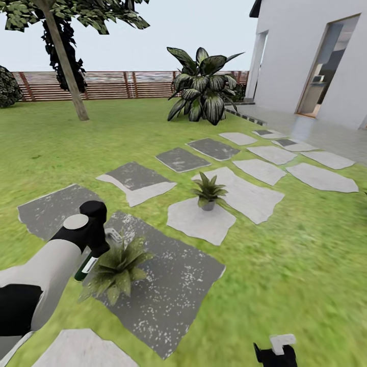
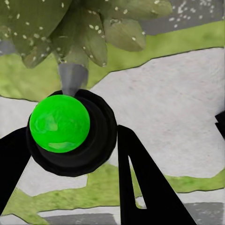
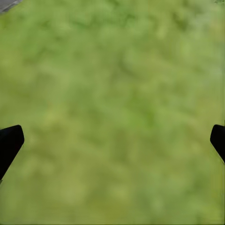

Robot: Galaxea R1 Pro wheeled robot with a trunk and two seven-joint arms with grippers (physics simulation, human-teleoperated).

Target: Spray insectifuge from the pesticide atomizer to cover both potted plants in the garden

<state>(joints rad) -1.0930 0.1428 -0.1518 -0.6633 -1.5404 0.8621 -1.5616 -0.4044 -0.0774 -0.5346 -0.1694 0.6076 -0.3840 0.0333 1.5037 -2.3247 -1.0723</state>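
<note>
Left end effector (image 2: 70, 154) pinches the pesticide atomizer (image 2: 70, 133) just beside a potted plant (image 1: 118, 267).

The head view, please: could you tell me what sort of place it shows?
Most likely a house's back garden: a green lawn with grey stepping stones, a brown slatted fence behind, and a white house at the right.

We see rough grey stones (image 1: 168, 285) with white specks in soft grass (image 1: 306, 255). The fence (image 1: 107, 84) looks like brown wood slats. The atomizer (image 2: 70, 136) looks like matt black plastic with a shiny green ball. The near plant (image 1: 118, 267) has dull speckled leaves. The fingers (image 2: 140, 187) are matt black.
</note>
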